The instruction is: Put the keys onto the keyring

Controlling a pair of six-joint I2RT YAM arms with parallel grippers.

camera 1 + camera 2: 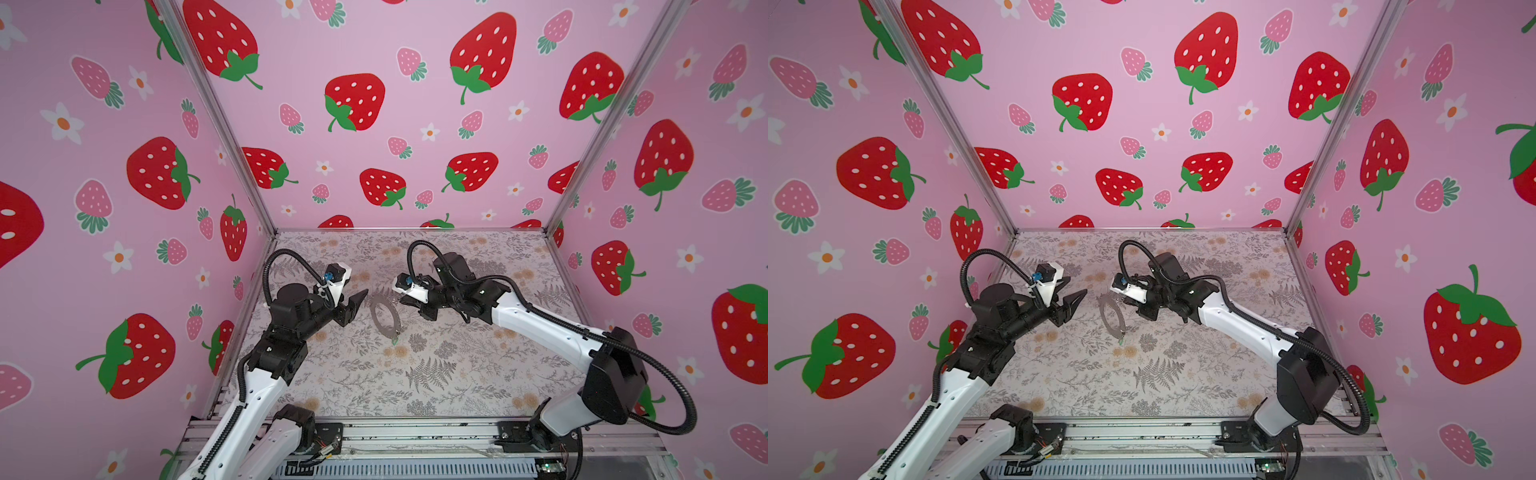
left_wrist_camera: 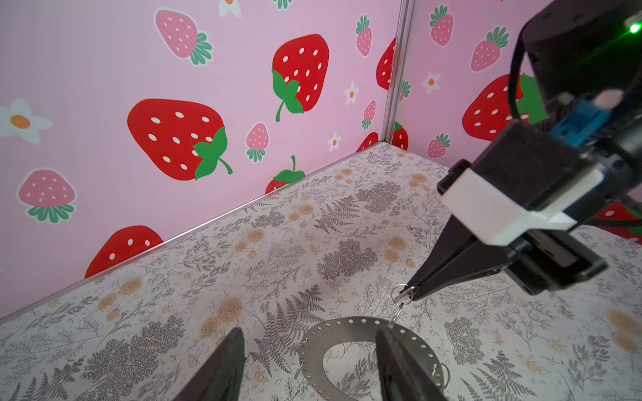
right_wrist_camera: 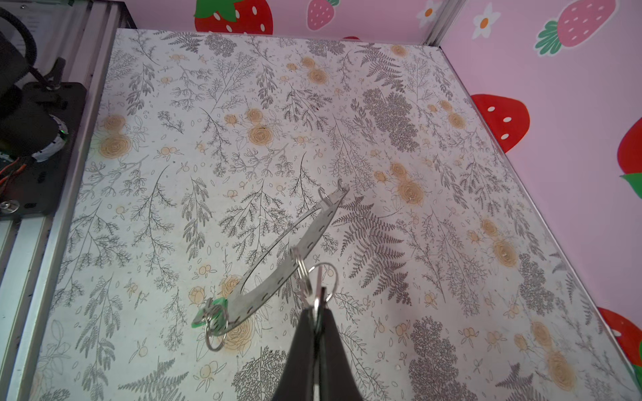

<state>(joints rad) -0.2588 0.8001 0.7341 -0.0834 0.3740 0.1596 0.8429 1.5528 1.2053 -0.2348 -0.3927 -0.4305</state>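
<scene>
1. Already the green key point(image 3: 208, 317) hangs by a little loop from the low, near end of the keyring point(image 3: 274, 286), so I judge that one done.
2. My right hand point(image 3: 315, 312) is clamped tight on a wire loop point(image 3: 323, 279) hooked to the keyring's far edge. The grey ring hangs tilted from that pinch over the middle of the counter point(image 1: 436, 374). Whether its low end touches the counter I cannot tell.
3. My left hand point(image 1: 356, 305) sits just left of the keyring with its jaws apart, gripping nothing and touching nothing.
4. Something small and pale is caught in my right pinch along with the wire loop. It may be the second key, but it is too small to be sure, and I see that key nowhere else.
5. So I reckon the job is at least half finished. What remains is making certain the second key is threaded on, then setting the keyring down.
</scene>
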